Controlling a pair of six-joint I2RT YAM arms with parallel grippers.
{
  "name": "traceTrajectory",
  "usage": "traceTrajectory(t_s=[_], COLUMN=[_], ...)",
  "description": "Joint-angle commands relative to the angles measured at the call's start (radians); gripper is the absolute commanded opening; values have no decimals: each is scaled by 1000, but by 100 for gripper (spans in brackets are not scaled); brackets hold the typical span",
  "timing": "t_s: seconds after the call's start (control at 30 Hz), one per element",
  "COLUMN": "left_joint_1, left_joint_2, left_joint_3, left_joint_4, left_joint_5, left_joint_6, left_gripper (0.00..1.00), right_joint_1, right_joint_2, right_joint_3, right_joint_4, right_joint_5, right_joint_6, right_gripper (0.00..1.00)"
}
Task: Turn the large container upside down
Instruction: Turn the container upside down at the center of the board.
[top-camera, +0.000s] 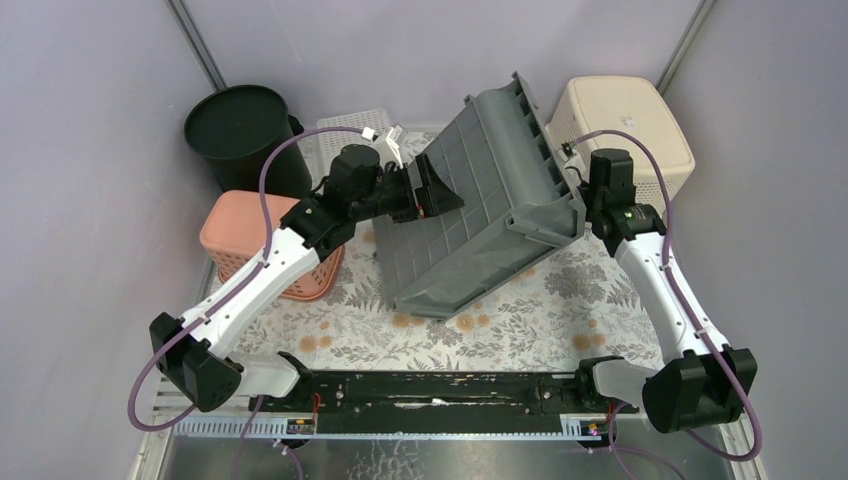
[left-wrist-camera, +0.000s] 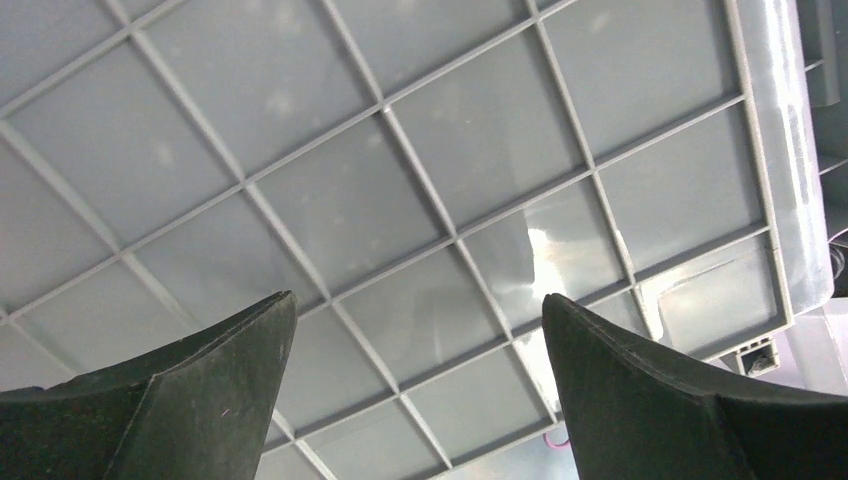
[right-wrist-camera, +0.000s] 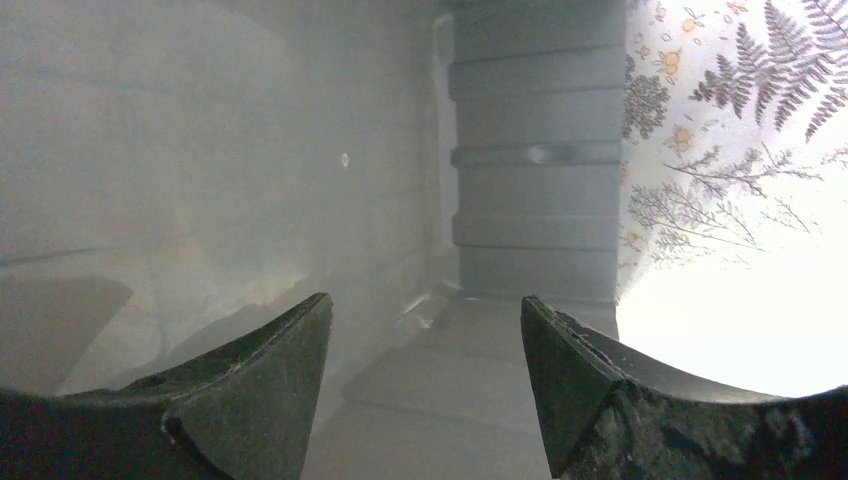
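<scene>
While pink basket (top-camera: 240, 235) and cream basket (top-camera: 640, 115) flank the tilted large container (top-camera: 500, 220), left pincer (left-wrist-camera: 418, 300) gapes; right pincer (right-wrist-camera: 425, 300) open too.

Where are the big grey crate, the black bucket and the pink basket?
grey crate (top-camera: 490, 210): top view, ribbed underside.
black bucket (top-camera: 236, 125): top view, its round top.
pink basket (top-camera: 235, 228): top view, top face.
</scene>
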Motion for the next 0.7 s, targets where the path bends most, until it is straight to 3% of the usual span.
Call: traceTrajectory(t_s=[0.0,0.17,0.67], left_joint_1=[-17,-29,-58], left_joint_2=[12,17,12], left_joint_3=[-4,-5,-18], left_joint_4=[-19,-19,-19], left_joint_5=[-20,-26,-42], left_joint_6=[17,15,4], left_gripper=[100,100,100], right_joint_1=[6,5,6], right_joint_2=[-43,-51,-70], right_joint_3=[5,37,-34], right_joint_4=[-48,-144,-185], right_joint_5=[13,94,135], right_joint_6=[-65,-145,-211], right_gripper=[76,77,77])
